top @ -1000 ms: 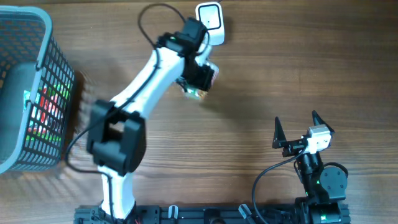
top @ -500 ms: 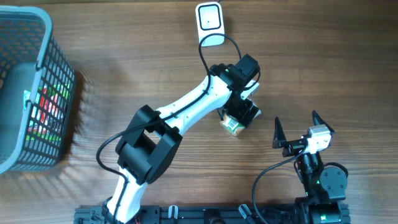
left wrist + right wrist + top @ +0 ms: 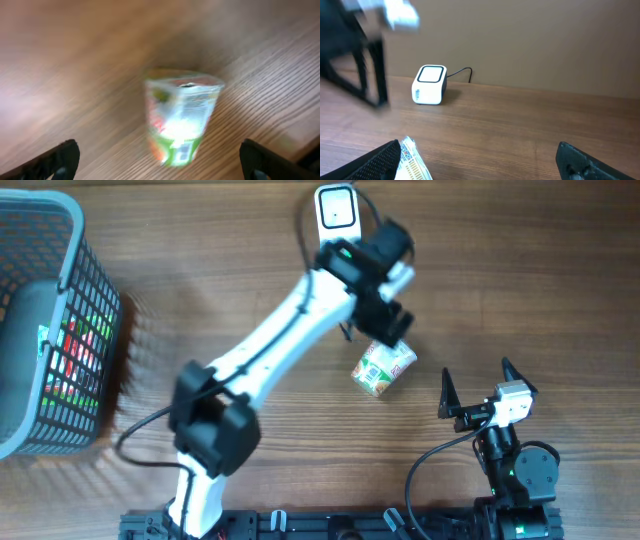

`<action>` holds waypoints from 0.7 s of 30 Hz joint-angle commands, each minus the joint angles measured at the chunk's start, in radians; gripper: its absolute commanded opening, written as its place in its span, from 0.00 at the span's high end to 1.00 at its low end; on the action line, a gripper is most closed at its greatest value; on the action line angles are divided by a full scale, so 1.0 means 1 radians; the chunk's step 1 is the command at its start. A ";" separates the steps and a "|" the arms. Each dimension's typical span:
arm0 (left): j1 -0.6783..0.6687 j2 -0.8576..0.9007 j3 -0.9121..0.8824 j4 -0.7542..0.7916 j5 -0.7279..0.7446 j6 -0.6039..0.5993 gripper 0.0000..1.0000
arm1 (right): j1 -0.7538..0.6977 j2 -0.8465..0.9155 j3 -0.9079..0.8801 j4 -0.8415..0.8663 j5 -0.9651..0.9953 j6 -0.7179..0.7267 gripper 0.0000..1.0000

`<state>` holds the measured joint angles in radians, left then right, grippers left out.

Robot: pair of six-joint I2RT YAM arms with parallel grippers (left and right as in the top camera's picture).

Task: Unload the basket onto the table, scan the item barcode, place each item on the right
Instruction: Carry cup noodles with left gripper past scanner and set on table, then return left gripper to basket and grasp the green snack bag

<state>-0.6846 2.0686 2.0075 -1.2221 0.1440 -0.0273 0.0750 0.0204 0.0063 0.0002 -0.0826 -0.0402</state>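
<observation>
The item [image 3: 383,369], a small green, white and orange carton, lies on its side on the wooden table, free of both grippers. In the left wrist view the carton [image 3: 181,117] is blurred, with a barcode patch near its lower end. My left gripper [image 3: 388,320] hovers open just beyond it, toward the white scanner [image 3: 337,210]; its fingers [image 3: 62,157] stand wide apart on either side of the carton. My right gripper [image 3: 478,385] rests open near the front edge, to the right of the carton [image 3: 412,162]. The scanner [image 3: 430,85] also shows in the right wrist view.
A grey mesh basket [image 3: 70,240] holding other packaged goods stands at the left edge. The scanner's black cable runs off behind it. The left arm [image 3: 280,330] stretches diagonally across the table's middle.
My left gripper carried the carton from beside the scanner down to the table's right middle, opened and let it go, then drew back toward the scanner. The right arm stayed still.
</observation>
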 commanded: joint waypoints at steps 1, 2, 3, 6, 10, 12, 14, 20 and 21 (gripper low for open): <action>0.185 -0.164 0.118 -0.068 -0.127 0.042 0.00 | -0.005 -0.004 -0.001 0.005 -0.012 -0.012 0.00; 0.279 -0.224 0.130 -0.078 -0.127 0.042 0.00 | -0.005 -0.004 -0.001 0.005 -0.012 -0.011 0.00; 0.367 -0.279 0.130 -0.078 -0.127 0.042 0.00 | -0.005 -0.004 -0.001 0.005 -0.012 -0.011 0.00; 0.767 -0.450 0.130 -0.110 -0.118 0.069 0.00 | -0.005 -0.004 -0.001 0.005 -0.012 -0.011 0.00; 1.213 -0.475 0.130 -0.221 -0.115 0.237 0.00 | -0.005 -0.004 -0.001 0.005 -0.012 -0.011 0.00; 1.396 -0.431 0.118 -0.256 -0.090 0.343 0.00 | -0.005 -0.004 -0.001 0.005 -0.012 -0.011 0.00; 1.529 -0.368 0.108 -0.278 0.031 0.469 0.00 | -0.005 -0.004 -0.001 0.005 -0.012 -0.012 0.00; 1.632 -0.108 0.104 -0.326 0.159 0.766 0.00 | -0.005 -0.004 -0.001 0.005 -0.012 -0.012 0.00; 1.627 -0.072 0.104 -0.322 0.159 0.784 0.00 | -0.005 -0.004 -0.001 0.005 -0.012 -0.012 0.00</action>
<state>0.9527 1.9224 2.1143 -1.5414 0.2543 0.6140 0.0746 0.0204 0.0059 0.0002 -0.0860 -0.0402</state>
